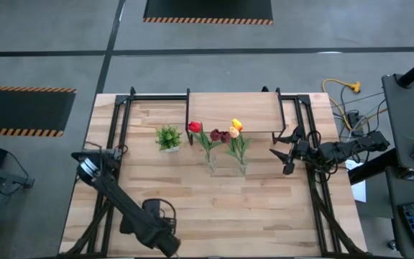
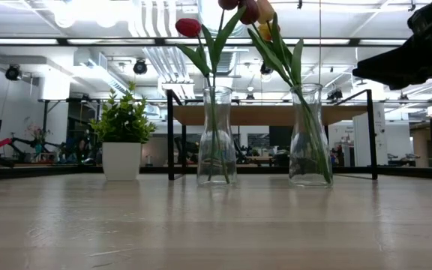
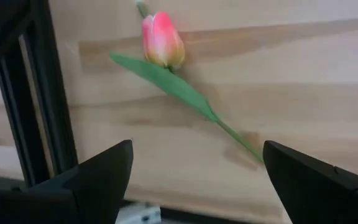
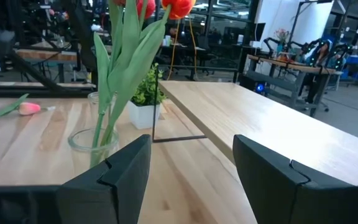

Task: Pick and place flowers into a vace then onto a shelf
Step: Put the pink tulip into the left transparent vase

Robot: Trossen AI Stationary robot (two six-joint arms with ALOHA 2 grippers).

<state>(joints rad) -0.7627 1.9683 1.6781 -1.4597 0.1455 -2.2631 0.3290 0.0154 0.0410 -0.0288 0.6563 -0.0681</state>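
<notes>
So far 2 glass vases stand on the table in front of the shelf [image 1: 232, 111]: the left vase [image 2: 217, 139] holds the red tulip [image 2: 188, 28] and the dark maroon ones, and the right vase [image 2: 310, 139] holds the yellow and orange ones. That part of the work looks done. What is left, as I judge it, is 1 loose pink tulip [image 3: 163, 40] lying flat on the table, and then both vases still have to go up onto the shelf, which carries nothing that I can see.

My left gripper [image 3: 194, 180] hangs over the front of the table, left of the middle, with its fingers spread wide and nothing between them. The pink tulip lies just beyond my fingertips on the wood, near but not touching, its stem running across the gap between my 2 fingers and its head farther off, beside the black frame rail [image 3: 45, 93].

My right gripper [image 1: 287, 152] waits to the right of the right vase, close to the shelf's right end, fingers partly apart and holding nothing
</notes>
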